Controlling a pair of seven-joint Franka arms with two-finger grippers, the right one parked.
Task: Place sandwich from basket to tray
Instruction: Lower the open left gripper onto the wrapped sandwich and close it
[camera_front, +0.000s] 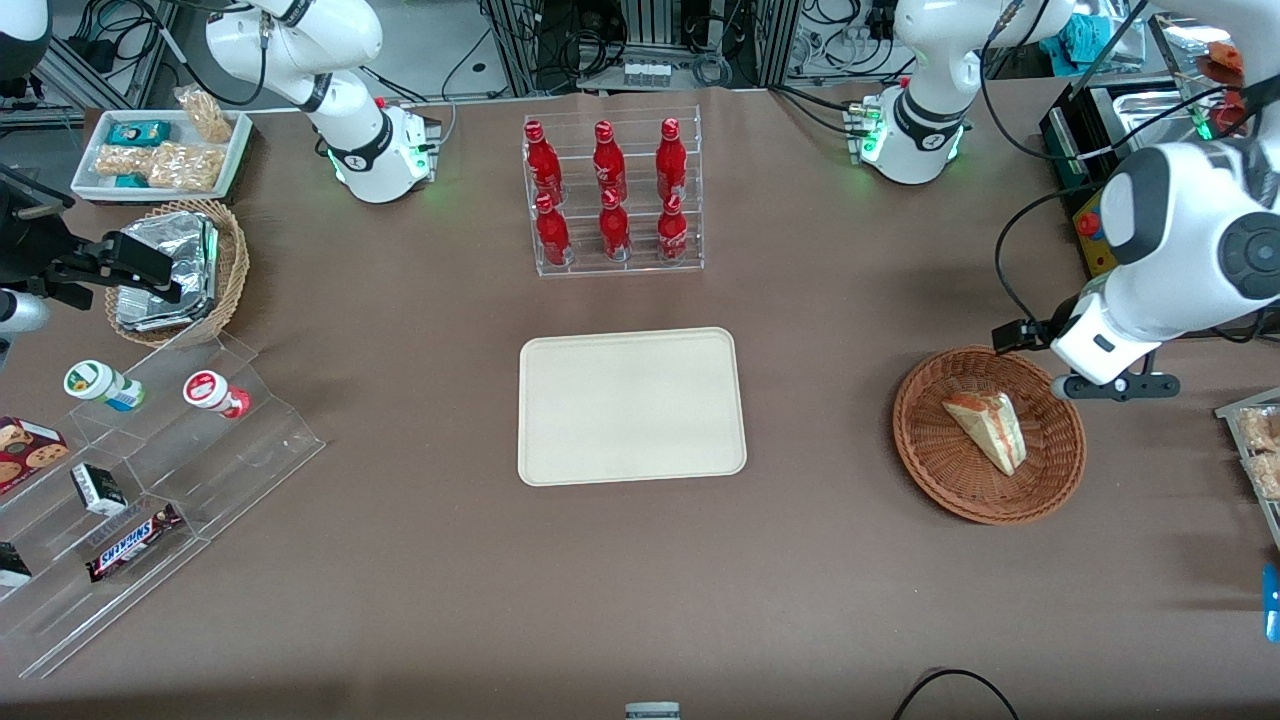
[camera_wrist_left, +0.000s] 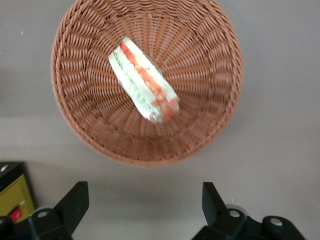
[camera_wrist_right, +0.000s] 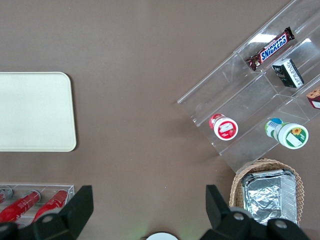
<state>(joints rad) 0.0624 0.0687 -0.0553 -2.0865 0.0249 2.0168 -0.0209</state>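
A wide bench (camera_front: 400, 600) under a plain brown cover fills nearly the whole scene — evenly lit from above, with soft shadows. Farther from the front camera, past its edge, runs a clutter of black cables (camera_front: 560, 40) and metal frames (camera_front: 660, 30) — little else of the room shows.

The sandwich (camera_front: 987, 430) lies in the basket (camera_front: 930, 455); the tray (camera_front: 631, 405) sits well apart from the basket; the gripper (camera_wrist_left: 145, 202), jaws spread, hovers well above the basket's rim.

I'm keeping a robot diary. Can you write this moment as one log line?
stage: approach | hand: open, beside basket, above table | sandwich: in basket, untouched | tray: empty
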